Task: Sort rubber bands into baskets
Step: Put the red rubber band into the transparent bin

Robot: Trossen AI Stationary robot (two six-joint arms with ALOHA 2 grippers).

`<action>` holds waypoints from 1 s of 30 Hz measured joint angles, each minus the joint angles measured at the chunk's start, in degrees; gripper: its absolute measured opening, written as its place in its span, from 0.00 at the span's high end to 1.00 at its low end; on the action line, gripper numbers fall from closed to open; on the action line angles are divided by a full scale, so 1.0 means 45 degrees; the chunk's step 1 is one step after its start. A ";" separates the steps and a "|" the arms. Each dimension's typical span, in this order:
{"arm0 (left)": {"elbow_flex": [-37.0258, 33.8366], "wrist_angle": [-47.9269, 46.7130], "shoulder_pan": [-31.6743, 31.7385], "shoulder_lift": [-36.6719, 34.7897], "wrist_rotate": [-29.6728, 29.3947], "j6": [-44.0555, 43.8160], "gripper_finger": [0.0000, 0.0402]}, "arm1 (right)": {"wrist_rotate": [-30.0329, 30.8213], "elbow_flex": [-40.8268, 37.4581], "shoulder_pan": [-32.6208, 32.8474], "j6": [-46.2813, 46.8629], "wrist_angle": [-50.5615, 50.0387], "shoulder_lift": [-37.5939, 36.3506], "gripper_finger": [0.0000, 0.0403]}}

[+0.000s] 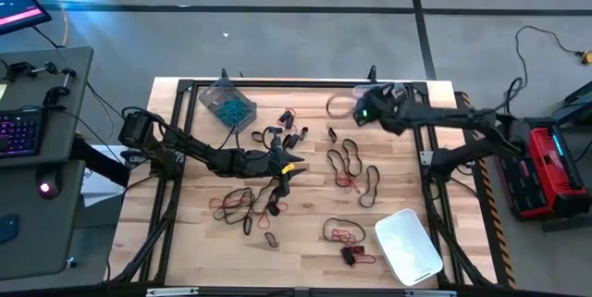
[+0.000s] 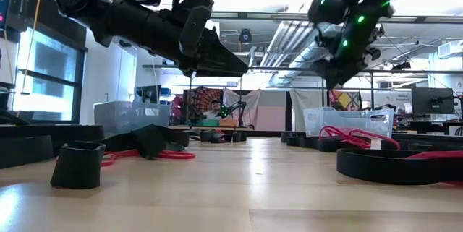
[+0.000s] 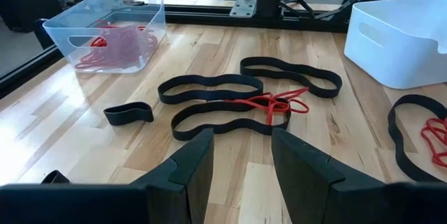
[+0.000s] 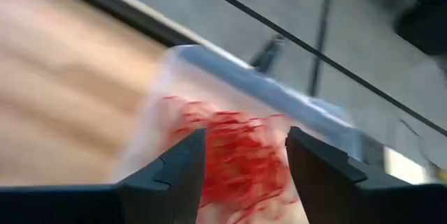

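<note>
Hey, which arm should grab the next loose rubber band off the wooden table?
Probably the right. The left gripper hangs still at mid-table over loose black and red rubber bands, while the right gripper is open and moving above the clear plastic basket of red bands at the far edge.

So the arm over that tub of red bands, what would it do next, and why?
Probably lift away and swing back toward the loose bands. The right tool is open and empty over the clear basket of red bands, so nothing is left to drop there. Red bands still lie tangled with black ones mid-table. The left tool hovers open there too.
</note>
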 joint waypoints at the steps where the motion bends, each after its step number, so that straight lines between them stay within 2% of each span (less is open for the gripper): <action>1: 0.0000 -0.0021 0.0000 0.0000 0.0000 0.0000 0.65 | -0.0037 -0.0132 0.0544 0.0223 -0.0049 -0.0219 0.54; 5: 0.0000 -0.0054 0.0000 0.0000 0.0000 0.0001 0.65 | -0.0192 -0.0685 0.2978 0.1237 0.0175 -0.0907 0.58; 8: 0.0000 -0.0055 0.0000 0.0000 0.0000 0.0005 0.65 | -0.0805 -0.1047 0.4757 0.1854 0.0475 -0.1000 0.62; 15: 0.0000 -0.0061 -0.0053 0.0000 0.0041 -0.0015 0.65 | -0.1840 -0.1322 0.8621 0.2873 0.1399 -0.0639 0.63; 18: 0.0000 -0.0059 -0.0063 0.0000 0.0269 -0.0005 0.65 | -0.1885 -0.1322 1.0006 0.3626 0.1469 -0.0177 0.63; 23: 0.0000 -0.0059 -0.0063 0.0000 0.0290 -0.0010 0.65 | -0.1739 -0.1322 1.1308 0.5225 0.1428 0.1197 0.63; 30: 0.0000 -0.0059 -0.0063 0.0000 0.0287 -0.0005 0.66 | -0.1906 -0.1322 1.1559 0.6218 0.1427 0.3138 0.63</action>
